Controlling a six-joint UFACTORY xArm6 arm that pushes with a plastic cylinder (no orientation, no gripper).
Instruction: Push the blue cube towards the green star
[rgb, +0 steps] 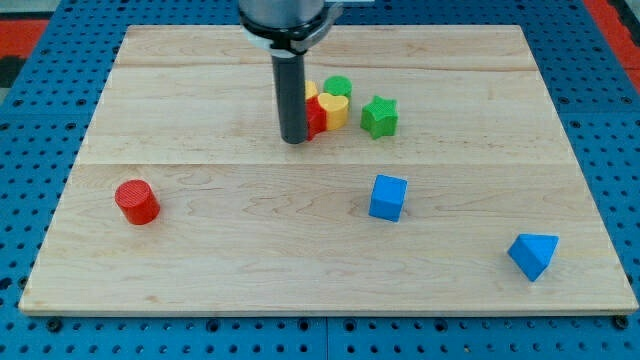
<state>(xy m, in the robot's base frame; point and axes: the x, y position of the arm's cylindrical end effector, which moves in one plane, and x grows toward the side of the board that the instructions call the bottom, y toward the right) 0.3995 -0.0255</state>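
blue pyramid (532, 256) near bottom edge, blue cube (388, 197) (open board around)

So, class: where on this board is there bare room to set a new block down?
Free: the view's left, above the red cylinder; bottom centre, between it and the blue cube. Crowded: top centre, where my tip meets the cluster by the green star.

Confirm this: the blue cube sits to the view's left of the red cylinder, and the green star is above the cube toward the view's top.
One thing is wrong. In the camera view the blue cube sits to the view's right of the red cylinder, not its left. The green star is indeed above the cube toward the view's top. My tip is at the block cluster left of the star.
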